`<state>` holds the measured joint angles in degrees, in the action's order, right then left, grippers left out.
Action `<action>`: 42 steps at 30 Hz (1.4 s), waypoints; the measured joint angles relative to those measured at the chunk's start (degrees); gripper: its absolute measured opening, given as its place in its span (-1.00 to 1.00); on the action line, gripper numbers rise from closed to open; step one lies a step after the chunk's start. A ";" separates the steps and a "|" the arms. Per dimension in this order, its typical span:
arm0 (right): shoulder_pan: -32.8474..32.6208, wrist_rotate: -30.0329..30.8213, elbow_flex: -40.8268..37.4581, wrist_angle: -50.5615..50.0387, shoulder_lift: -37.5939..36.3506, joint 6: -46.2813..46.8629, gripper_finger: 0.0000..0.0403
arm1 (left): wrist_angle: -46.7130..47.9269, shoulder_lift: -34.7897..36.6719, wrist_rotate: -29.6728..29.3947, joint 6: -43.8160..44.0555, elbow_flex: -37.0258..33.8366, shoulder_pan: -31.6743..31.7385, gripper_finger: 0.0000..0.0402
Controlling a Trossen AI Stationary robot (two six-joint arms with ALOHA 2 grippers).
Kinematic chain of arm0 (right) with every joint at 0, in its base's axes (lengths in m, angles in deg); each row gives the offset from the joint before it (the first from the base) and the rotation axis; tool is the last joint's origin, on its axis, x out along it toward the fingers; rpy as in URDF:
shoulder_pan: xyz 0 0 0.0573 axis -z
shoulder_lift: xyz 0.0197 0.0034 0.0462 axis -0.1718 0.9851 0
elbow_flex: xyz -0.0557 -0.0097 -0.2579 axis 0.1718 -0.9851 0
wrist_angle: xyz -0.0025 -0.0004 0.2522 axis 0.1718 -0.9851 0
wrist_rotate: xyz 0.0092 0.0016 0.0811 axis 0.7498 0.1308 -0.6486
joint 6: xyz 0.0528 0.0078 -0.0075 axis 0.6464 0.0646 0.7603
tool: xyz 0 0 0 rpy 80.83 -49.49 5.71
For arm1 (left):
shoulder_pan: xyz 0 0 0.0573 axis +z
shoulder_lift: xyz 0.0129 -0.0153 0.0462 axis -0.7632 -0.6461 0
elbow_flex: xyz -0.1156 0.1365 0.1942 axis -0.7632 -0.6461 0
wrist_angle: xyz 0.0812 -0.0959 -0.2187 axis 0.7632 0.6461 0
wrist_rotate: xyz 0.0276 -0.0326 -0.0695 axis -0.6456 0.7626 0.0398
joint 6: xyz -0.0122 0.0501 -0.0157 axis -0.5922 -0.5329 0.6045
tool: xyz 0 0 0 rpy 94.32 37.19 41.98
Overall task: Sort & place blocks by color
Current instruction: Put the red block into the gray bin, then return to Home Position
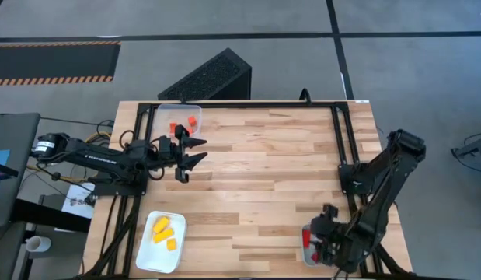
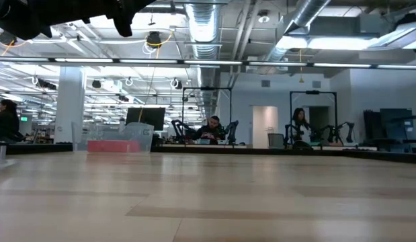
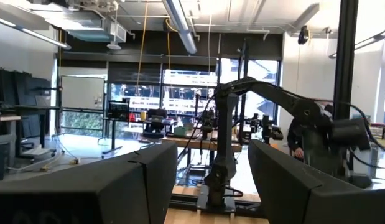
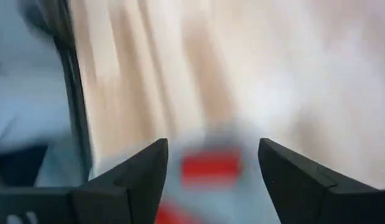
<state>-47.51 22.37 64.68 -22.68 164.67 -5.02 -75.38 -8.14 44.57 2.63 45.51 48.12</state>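
Blocks are seen sorted into three shallow trays on a pale wooden butcher-block table (image 1: 263, 179).

Orange blocks (image 1: 191, 122) – small cubes, a few of them – lie in a clear tray (image 1: 164, 113) at the table's far left corner. No long axis can be made out on them.

Yellow blocks (image 1: 162, 226) are held in a white rectangular tray (image 1: 149, 257) with rounded corners at the near left edge. Three pieces are counted; the largest looks wedge-like or bar-like, its long axis slanted across the tray, though the exact shape cannot be told.

Red blocks (image 1: 306, 240) sit in a tray (image 1: 304, 232) at the near right edge, mostly hidden beneath the right arm. In the right wrist view one red bar (image 4: 211, 167) is seen – blurred, its long axis running crosswise between the two dark fingers.

Left gripper (image 1: 197, 151) is held above the table just beside the clear tray, jaws part open, nothing between them; the fingers are dark and tapered.

Right gripper (image 4: 211, 163) hangs over the red tray, jaws apart, not closed on the bar.
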 joint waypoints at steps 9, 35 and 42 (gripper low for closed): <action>2.31 34.41 0.02 6.34 -12.12 -32.74 0.13 | -2.28 4.56 2.36 2.94 0.04 0.00 -0.08; 40.28 -13.26 -11.71 40.74 -25.08 -70.56 -0.89 | 57.15 53.05 -2.94 -1.61 0.09 2.71 -0.30; 42.55 -13.40 -13.09 36.57 -34.20 -69.45 -0.95 | 62.70 53.11 1.08 0.65 -2.40 2.69 -0.69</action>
<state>-4.96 8.96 51.60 13.90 130.47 -74.47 -12.68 44.97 45.65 3.28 43.10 50.81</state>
